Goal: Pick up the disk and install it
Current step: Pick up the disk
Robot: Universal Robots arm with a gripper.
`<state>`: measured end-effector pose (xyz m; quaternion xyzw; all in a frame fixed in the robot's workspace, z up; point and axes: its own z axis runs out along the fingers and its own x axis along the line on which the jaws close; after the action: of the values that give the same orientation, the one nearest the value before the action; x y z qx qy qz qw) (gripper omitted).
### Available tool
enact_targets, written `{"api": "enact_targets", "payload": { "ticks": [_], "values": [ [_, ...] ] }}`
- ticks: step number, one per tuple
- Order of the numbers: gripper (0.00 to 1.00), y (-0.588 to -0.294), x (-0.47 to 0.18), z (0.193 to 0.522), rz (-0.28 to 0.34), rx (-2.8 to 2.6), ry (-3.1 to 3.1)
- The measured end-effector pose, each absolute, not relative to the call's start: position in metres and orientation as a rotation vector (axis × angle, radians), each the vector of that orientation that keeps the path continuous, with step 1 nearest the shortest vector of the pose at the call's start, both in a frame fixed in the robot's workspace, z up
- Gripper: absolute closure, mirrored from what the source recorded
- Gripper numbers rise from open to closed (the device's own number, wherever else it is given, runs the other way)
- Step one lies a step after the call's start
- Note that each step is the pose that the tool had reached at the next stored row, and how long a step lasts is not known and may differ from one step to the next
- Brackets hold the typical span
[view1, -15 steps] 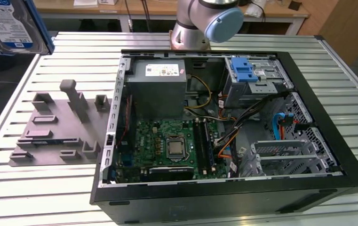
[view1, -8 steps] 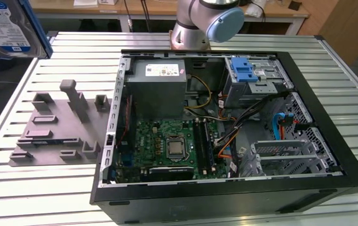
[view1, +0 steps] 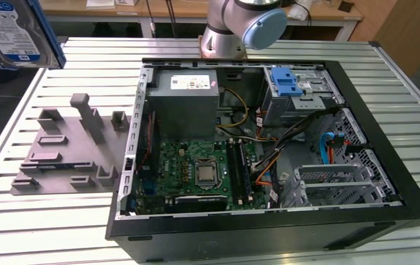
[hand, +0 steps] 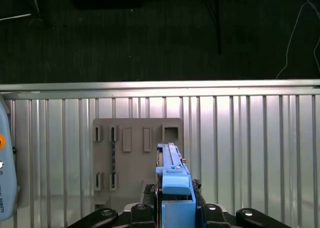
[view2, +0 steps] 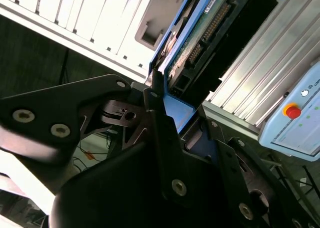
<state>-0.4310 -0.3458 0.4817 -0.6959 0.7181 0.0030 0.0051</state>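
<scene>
The black two-finger gripper (hand: 172, 214) is clenched on the disk (hand: 172, 180), a flat silver hard drive with a blue-and-white label, framed by a blue plastic bracket. In the first wrist view the drive is seen on its edge. The black fingers (hand: 141, 213) stand on both sides of the blue bracket and press on it. In the second wrist view the green circuit board on one face of the disk (view2: 200, 33) shows just past the fingers.

The disk is in the air and touches nothing but the gripper. In the exterior view the disk (view1: 15, 33) hangs at the upper corner on the exterior view's left, with its label face to the camera.

Beyond the disk, in the first wrist view, lies a flat grey plastic fixture plate (hand: 132, 158) with upright holders. It rests on a slatted aluminium table (hand: 250, 153). A pale control pendant (view2: 295, 118) with a round red button shows in the second wrist view.

In the exterior view the fixture plate (view1: 70, 149) lies just beside a large black computer case (view1: 269, 229) that is open on top. Inside the case are a green motherboard (view1: 198, 165), a grey power-supply box (view1: 187, 102) and a silver metal drive cage (view1: 298, 91) with a blue plastic latch. Behind the case, at the far edge of the table, stands the silver arm base (view1: 228, 30).
</scene>
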Motion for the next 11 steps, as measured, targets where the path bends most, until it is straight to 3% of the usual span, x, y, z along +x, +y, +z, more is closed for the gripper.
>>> {"api": "enact_targets", "payload": {
  "ticks": [11],
  "values": [
    [0.64, -0.346, -0.417, 0.482, 0.009, -2.179, 2.249]
  ]
}}
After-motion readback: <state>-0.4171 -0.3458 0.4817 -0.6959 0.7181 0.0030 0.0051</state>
